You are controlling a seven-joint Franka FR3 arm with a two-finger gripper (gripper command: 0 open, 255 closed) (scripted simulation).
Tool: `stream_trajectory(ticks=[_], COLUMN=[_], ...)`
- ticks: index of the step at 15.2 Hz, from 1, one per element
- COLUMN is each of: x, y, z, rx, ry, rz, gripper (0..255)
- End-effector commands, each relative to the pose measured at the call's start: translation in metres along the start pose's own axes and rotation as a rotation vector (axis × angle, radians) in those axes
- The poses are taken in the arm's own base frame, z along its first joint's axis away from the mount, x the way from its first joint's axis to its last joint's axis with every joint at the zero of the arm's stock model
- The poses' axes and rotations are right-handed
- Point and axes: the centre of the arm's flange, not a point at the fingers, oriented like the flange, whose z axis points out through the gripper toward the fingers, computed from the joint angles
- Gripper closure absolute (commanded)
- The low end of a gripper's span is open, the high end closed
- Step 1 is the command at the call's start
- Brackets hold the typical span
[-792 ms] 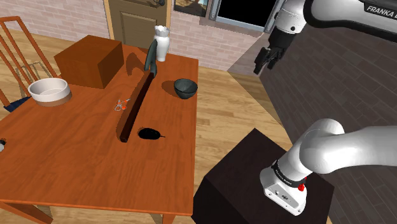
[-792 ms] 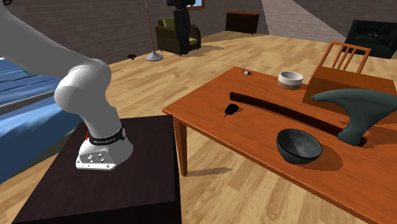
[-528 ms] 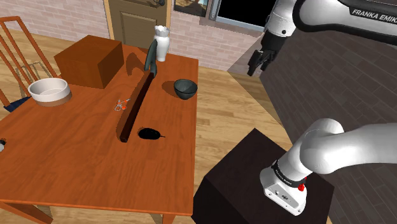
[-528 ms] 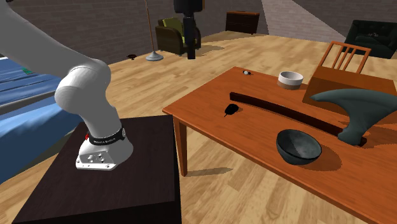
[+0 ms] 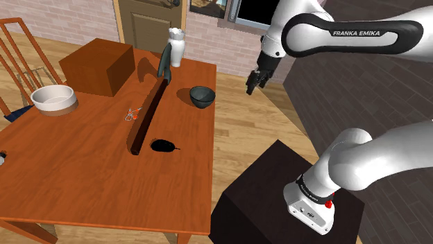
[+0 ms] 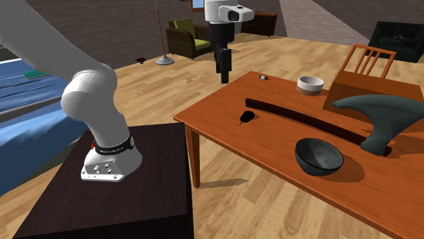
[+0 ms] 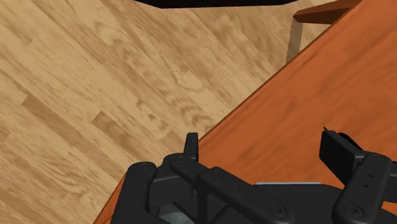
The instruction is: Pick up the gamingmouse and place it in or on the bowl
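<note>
The gaming mouse (image 5: 164, 145) (image 6: 248, 117) is small and black and lies on the wooden table (image 5: 83, 173) (image 6: 224, 125), beside a long dark bar (image 5: 149, 114) (image 6: 306, 119). A dark bowl (image 5: 202, 96) (image 6: 319, 155) stands near the table's edge. A white bowl (image 5: 53, 99) (image 6: 310, 83) sits farther off. My gripper (image 5: 251, 84) (image 6: 224, 71) (image 7: 264, 153) hangs in the air beyond the table's edge, well above and away from the mouse. In the wrist view its fingers (image 7: 191, 145) stand apart with nothing between them, over the table's edge and the wood floor.
A brown box (image 5: 97, 66) (image 6: 370, 85), a white vase (image 5: 176, 47) and a dark grey curved object (image 5: 165, 61) (image 6: 377, 115) stand at the table's back. A wooden chair (image 5: 17, 52) is by the table. The dark stand (image 5: 277, 201) (image 6: 109, 197) holds the arm's base.
The arm has swung toward the table. The gripper moved left and lower in the shoulder view and came down into the second exterior view. The mouse and bowls have not moved.
</note>
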Motion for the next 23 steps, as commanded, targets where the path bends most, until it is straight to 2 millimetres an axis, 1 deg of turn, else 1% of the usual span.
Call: stream_trajectory(ticks=[1,6,12,23], x=[0.018,0.053,0.093,0.155], y=[-0.012,-0.040,-0.079,-0.160], z=[0.019,0.066,0.121,0.221], rx=[0.007,0.024,0.043,0.080], ry=[0.001,-0.001,-0.003,-0.007], rz=[-0.031,-0.107,-0.198,-0.365], gripper=[0,0,0,0])
